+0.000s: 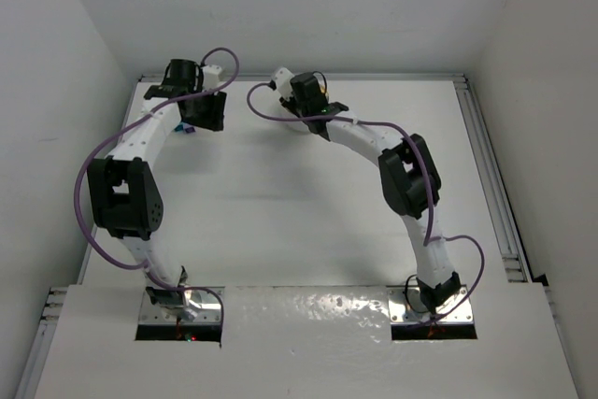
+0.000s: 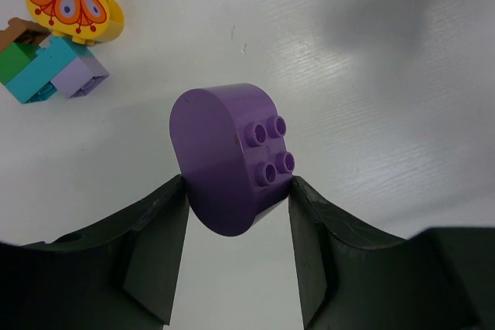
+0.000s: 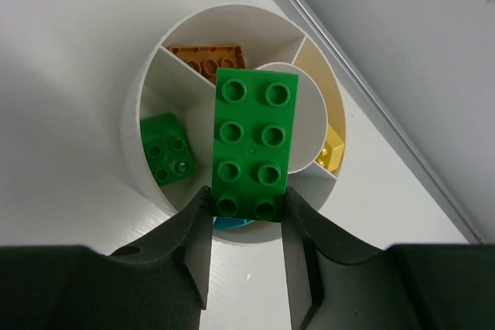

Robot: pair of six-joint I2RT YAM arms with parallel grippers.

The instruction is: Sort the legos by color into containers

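One green brick point(image 3: 255, 137) in end effector point(image 3: 247, 205)

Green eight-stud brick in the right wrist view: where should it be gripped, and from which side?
Across its two long flat sides, coming from the near short end, as the right tool does. Those sides of the green brick are smooth and parallel, its top studded, and the far end is free over the dish.
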